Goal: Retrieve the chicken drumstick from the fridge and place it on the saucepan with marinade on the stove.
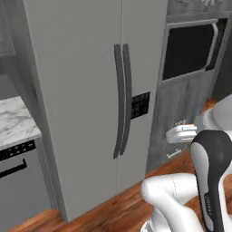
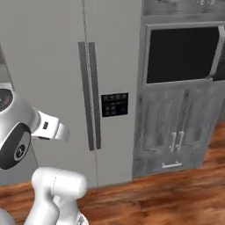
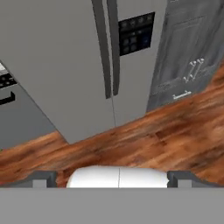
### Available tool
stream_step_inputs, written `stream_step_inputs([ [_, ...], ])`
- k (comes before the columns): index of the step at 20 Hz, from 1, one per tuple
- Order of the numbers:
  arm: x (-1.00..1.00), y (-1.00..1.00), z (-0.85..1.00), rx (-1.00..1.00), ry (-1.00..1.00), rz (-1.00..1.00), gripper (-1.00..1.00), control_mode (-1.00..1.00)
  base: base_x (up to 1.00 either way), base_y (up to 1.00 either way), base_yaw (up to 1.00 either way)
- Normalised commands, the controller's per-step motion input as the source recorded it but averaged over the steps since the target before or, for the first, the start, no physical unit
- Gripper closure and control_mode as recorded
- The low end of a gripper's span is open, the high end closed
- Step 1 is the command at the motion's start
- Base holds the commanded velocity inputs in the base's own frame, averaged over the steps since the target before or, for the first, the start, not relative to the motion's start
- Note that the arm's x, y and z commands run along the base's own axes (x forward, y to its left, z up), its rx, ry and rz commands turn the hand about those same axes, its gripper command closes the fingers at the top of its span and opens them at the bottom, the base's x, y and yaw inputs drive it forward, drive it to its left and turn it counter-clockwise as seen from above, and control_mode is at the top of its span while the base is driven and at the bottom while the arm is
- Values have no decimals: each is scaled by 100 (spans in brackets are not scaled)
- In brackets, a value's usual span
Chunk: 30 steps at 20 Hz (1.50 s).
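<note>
The fridge (image 1: 86,90) (image 2: 57,79) (image 3: 65,65) is a tall grey cabinet with both doors shut. Its two long dark handles (image 1: 122,99) (image 2: 90,96) meet at the centre seam, and a black dispenser panel (image 2: 114,104) sits on the right door. My gripper (image 3: 113,179) is open, its fingertips (image 3: 41,178) far apart and empty. It hangs well back from the fridge, above the wooden floor, pointing at the base of the doors. The chicken drumstick, the saucepan and the stove are out of view.
A dark wall oven (image 1: 188,50) (image 2: 182,52) sits in a grey cabinet column (image 2: 176,136) right of the fridge. Left of the fridge are a marble counter (image 1: 13,120) and a grey appliance front with a black handle (image 1: 13,167). Wooden floor (image 3: 166,135) lies between me and the fridge.
</note>
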Motion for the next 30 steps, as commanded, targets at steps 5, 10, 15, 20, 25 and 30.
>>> stream_step_inputs([
  [5,0,0,0,0,0,0,-100,100,63,-13,75],
  [10,0,0,0,0,0,0,-100,100,48,-42,44],
  [15,0,0,0,0,0,0,-100,100,7,-31,10],
  [20,0,0,0,0,0,0,-100,100,1,-31,2],
  [25,0,0,0,0,0,0,-100,100,-13,-39,0],
  [30,0,0,0,0,0,0,-100,100,-14,-4,-2],
])
